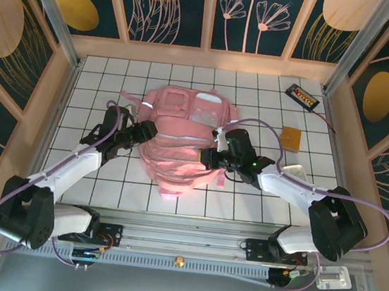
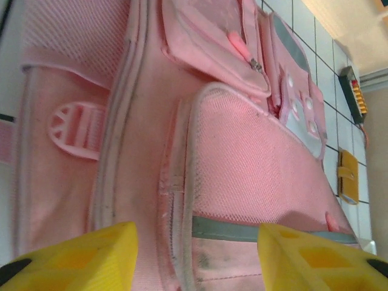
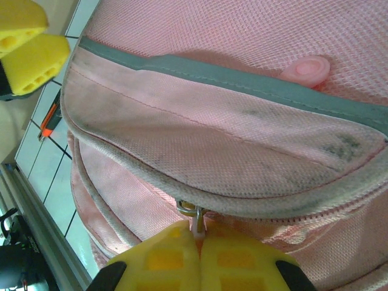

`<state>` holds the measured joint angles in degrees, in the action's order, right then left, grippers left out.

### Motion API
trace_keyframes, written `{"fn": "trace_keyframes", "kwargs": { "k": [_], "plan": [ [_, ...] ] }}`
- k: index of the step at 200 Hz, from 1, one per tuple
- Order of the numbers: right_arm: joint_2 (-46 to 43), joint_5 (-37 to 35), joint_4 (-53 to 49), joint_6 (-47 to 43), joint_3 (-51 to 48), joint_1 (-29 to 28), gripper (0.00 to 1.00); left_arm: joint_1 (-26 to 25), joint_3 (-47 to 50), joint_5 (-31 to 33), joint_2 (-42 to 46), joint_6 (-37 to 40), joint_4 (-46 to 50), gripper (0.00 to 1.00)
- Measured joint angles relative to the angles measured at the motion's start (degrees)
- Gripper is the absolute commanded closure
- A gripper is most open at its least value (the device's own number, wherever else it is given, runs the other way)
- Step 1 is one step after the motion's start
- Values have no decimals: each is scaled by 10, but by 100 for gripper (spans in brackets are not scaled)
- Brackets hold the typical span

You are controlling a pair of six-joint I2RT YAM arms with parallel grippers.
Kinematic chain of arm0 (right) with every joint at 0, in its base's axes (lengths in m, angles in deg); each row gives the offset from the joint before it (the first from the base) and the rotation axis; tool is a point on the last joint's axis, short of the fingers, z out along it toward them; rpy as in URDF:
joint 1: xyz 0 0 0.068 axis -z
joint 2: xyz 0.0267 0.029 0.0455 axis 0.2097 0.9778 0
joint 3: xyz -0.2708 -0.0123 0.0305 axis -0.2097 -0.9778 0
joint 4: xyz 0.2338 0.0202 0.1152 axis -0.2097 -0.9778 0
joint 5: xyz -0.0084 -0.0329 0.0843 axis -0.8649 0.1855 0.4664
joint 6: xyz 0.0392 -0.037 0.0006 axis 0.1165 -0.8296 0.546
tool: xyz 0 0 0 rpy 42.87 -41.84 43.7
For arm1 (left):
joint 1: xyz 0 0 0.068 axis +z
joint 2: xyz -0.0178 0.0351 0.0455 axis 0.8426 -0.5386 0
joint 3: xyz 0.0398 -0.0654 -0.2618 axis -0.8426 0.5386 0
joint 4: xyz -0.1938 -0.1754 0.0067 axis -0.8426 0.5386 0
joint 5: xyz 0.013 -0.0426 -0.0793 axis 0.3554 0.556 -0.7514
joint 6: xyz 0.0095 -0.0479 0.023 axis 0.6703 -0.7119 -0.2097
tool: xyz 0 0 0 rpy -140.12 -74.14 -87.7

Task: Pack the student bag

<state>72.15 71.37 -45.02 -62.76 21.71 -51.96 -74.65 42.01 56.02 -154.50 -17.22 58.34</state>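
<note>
The student bag (image 1: 177,168) crowds the table (image 1: 103,81); a strap lies out at its far-left corner.

No text can be read. The black pack (image 1: 303,96) at the upper right of the top view bears a red and yellow label, too small to make out

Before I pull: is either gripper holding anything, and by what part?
Right gripper is shut on the student bag by its zipper pull. Left gripper is open, holding nothing.

Zipper pull (image 3: 197,222) half-hidden in right claw (image 3: 200,237)
</note>
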Motion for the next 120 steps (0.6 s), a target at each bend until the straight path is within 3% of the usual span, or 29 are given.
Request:
{"fn": "trace_keyframes", "kwargs": {
  "k": [68, 83, 108, 120],
  "plan": [
    [0, -2, -9, -7, 3, -1, 100, 0, -26, -37, -83, -7, -20, 52],
    [0, -2, -10, -9, 3, -2, 100, 0, -31, -38, -93, -8, -23, 63],
    [0, -4, -12, -10, 3, -2, 100, 3, -32, -51, -110, -17, -40, 99],
    [0, -6, -13, -10, 3, -2, 100, 5, -31, -60, -121, -32, -55, 100]
  ]
}}
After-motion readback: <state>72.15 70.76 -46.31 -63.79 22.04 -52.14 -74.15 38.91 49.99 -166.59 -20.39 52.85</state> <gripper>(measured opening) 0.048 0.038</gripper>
